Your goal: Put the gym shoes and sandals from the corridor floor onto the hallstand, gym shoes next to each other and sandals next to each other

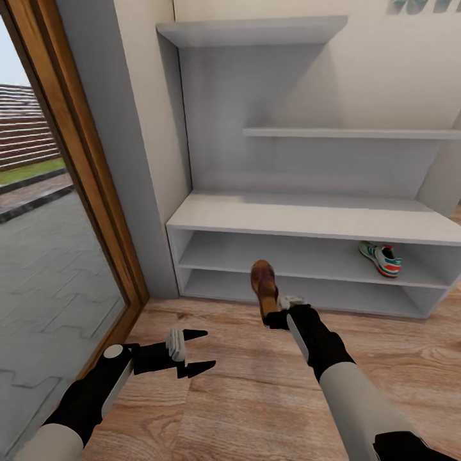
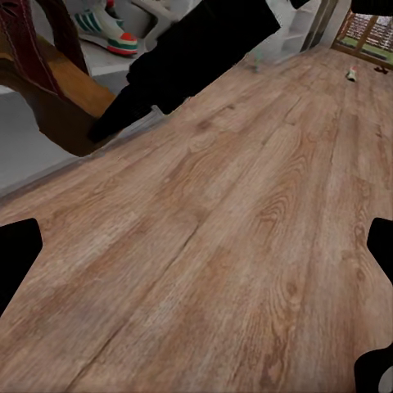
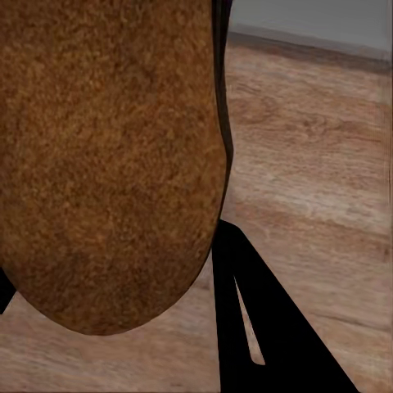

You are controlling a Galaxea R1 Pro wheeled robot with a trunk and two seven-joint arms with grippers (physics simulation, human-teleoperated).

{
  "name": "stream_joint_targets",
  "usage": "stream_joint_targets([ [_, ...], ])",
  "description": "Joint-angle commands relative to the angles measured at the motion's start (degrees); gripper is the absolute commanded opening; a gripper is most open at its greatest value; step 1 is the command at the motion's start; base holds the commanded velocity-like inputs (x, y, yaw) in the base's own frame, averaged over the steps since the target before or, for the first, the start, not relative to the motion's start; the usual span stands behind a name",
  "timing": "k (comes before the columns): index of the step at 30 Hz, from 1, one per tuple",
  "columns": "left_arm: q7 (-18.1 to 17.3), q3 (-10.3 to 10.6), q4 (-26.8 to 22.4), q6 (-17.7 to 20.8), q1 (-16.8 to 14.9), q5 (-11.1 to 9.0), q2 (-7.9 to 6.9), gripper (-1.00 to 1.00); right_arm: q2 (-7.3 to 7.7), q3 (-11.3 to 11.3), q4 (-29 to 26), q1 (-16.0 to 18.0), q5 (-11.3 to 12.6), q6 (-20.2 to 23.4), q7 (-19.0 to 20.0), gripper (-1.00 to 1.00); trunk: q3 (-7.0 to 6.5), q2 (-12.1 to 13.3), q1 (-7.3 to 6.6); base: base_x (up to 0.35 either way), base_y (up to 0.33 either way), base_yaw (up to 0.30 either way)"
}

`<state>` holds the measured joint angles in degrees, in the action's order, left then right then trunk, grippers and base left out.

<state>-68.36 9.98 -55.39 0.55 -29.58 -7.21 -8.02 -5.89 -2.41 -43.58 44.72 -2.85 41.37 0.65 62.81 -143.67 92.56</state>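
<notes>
The low white hallstand (image 1: 307,221) fills the upper centre of the head view, with one white gym shoe with green stripes (image 1: 381,257) on its upper open shelf at the right, and the shelf's left part is bare. At the centre, the right gripper (image 1: 280,315) pinches a brown leather sandal (image 1: 264,286), which stands upright above the light wood-plank floor (image 1: 256,384) just before the hallstand's front edge. At the lower left, the left gripper (image 1: 198,351) hangs spread over bare floor.

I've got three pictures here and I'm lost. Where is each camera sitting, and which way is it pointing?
Head view: on the robot's head, looking forward and down at the hallstand; both arms show, the left gripper open, the right gripper holding a sandal.
Left wrist view: on the left arm, facing along the corridor floor; dark fingers at the edges.
Right wrist view: on the right arm, close against the sandal's footbed.
Shared: sandal, floor, and a gym shoe in two.
</notes>
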Motion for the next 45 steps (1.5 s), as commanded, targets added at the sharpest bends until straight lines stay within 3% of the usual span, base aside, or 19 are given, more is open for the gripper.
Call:
stream_joint_targets([
  [1,0.0,0.2,0.0,0.1,0.0,-0.4,-0.07,1.0,0.0,0.0,0.2,0.0,-0.1,-0.9,0.1,-1.0,0.05,0.0,-0.01,0.0,0.0,0.007],
  [3,0.0,0.2,0.0,0.1,0.0,-0.4,-0.06,1.0,0.02,0.0,3.8,0.0,-0.1,-7.0,0.1,-1.0,0.06,0.0,-0.01,0.0,0.0,0.004],
  [9,0.0,0.2,0.0,0.1,0.0,-0.4,-0.06,1.0,0.08,0.1,11.8,0.0,0.2,-12.8,0.1,-1.0,0.06,0.0,-0.01,0.0,0.0,0.001],
  [35,-0.1,0.3,-0.1,0.1,0.0,-0.5,-0.02,1.0,0.17,0.3,13.4,0.0,0.3,-13.4,0.0,-1.0,0.06,0.0,-0.01,0.004,0.0,0.0],
  [45,-0.1,0.4,-0.1,0.8,0.0,-0.5,0.87,1.0,0.18,0.4,13.3,0.0,0.3,-13.4,0.1,-1.0,0.06,0.0,-0.01,0.17,0.0,0.0],
])
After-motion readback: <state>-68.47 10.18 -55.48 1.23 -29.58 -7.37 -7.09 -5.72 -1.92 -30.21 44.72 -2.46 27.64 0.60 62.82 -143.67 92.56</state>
